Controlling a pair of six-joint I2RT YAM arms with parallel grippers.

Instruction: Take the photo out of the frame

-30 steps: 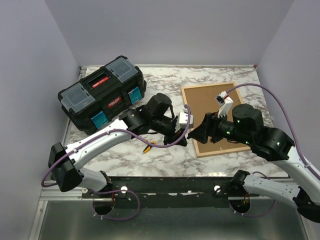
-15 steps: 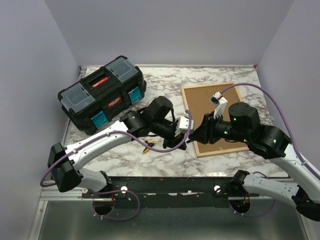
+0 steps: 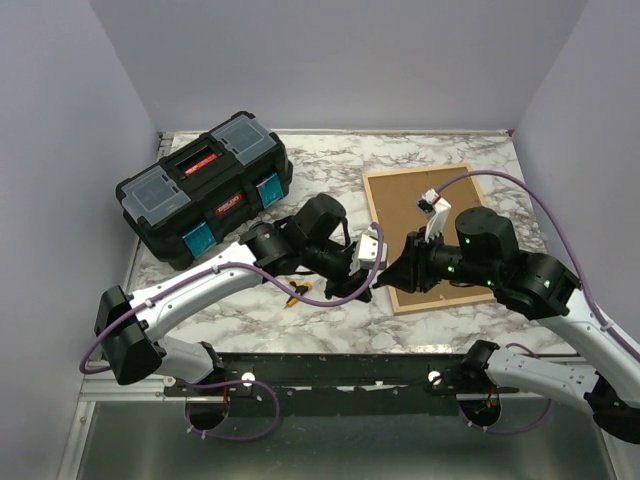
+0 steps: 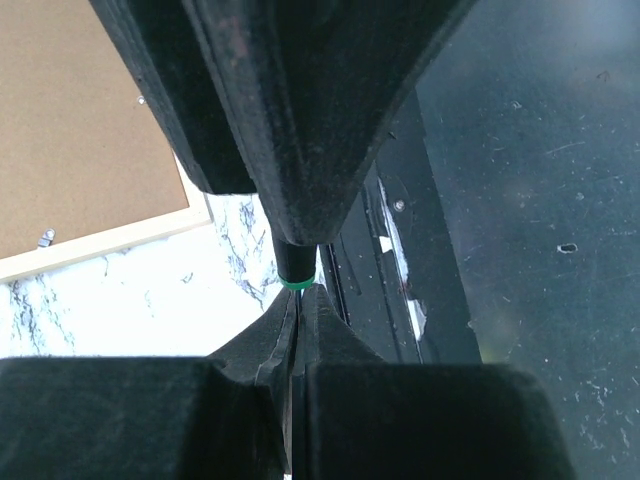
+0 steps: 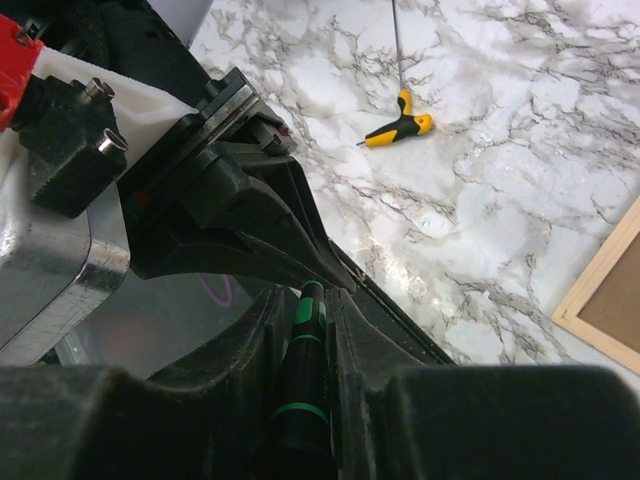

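Note:
The frame [image 3: 430, 235] lies flat at the right of the table, light-wood rim around a brown backing board facing up. Its rim also shows in the left wrist view [image 4: 100, 240] and the right wrist view [image 5: 600, 300]. The photo is hidden. My two grippers meet left of the frame's near corner. The right gripper [image 3: 388, 272] [image 5: 305, 295] is shut on the black-and-green handle of a screwdriver [image 5: 300, 390]. The left gripper [image 3: 362, 272] [image 4: 298, 295] is shut tip to tip against that handle [image 4: 295, 262], with the thin shaft between its pads.
A black toolbox [image 3: 205, 190] with red latch and blue clasps stands at the back left. A yellow-and-black T-handle key [image 3: 297, 293] [image 5: 400, 125] lies on the marble under the left arm. A black rail [image 3: 330, 370] runs along the near table edge.
The right gripper has shifted slightly beside the left gripper and closed on the screwdriver handle. The left gripper stayed shut and shifted slightly.

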